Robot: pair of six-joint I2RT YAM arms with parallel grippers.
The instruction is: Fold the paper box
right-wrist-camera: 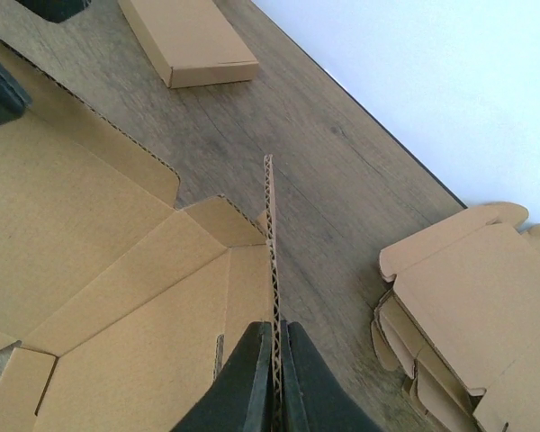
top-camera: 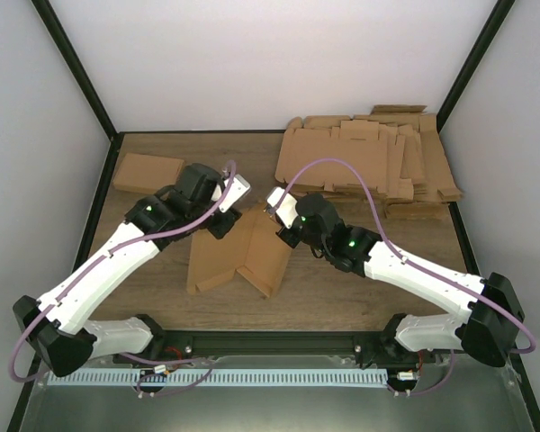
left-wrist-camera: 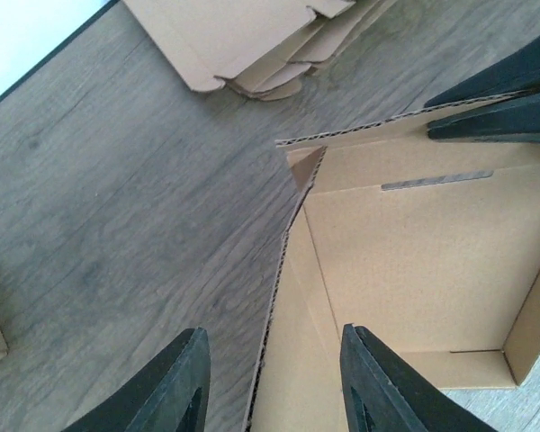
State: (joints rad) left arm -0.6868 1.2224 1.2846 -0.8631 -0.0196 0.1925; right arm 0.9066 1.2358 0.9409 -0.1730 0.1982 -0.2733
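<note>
Fingers of the right gripper (right-wrist-camera: 274,335) sat closest to its wrist lens, clenched flat on a raised wall of the paper box (top-camera: 238,256), with the corrugated edge upright between them. Noted the left gripper (left-wrist-camera: 274,333) straddling another raised panel of the same box. Its fingers were parted, with a gap on each side of the cardboard and no contact seen. Box hung partly formed above the table (top-camera: 315,297), between the two grippers, base panel clear of the wood. At far right lay a pile of flat blanks (top-camera: 378,162), well apart. At far left, near the left arm, lay a closed brown box (top-camera: 147,173).
</note>
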